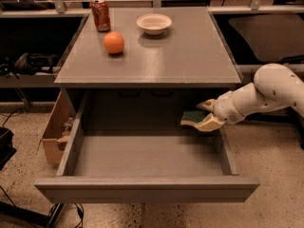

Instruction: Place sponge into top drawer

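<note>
Placement step in hand: gripper (202, 118), entering from three o'clock, pinches the sponge (192, 116) above the open top drawer (147, 192) at its two o'clock corner; next move calls for lowering, then release

No readable text; gripper (203, 115) holds sponge (191, 116) above top drawer (147, 189).
</note>
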`<state>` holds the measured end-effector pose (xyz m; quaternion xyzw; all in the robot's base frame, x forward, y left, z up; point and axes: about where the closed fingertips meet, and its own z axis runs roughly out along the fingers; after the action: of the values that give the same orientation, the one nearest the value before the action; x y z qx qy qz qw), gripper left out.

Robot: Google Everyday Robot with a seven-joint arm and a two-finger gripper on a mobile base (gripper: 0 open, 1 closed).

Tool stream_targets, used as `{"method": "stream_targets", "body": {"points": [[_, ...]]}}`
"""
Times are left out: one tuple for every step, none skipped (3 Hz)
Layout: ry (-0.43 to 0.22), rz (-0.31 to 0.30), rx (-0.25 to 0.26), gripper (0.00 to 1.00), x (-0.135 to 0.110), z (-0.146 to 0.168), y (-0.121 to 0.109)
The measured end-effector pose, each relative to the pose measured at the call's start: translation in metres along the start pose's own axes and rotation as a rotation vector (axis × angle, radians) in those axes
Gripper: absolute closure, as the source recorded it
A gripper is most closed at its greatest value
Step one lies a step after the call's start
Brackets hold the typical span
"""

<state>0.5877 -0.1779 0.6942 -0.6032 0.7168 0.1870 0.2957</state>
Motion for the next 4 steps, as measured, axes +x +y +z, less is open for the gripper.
{"method": "stream_targets", "body": {"points": [[-0.024, -0.012, -0.076, 1.0, -0.024, 0.043, 0.01], [-0.045, -0.061, -0.136, 1.0, -0.038, 0.084, 0.021], [-0.113, -0.105, -0.146, 1.0, -0.041, 0.105, 0.03], [-0.161, -0.17, -0.09, 1.0, -0.04, 0.095, 0.037]]}}
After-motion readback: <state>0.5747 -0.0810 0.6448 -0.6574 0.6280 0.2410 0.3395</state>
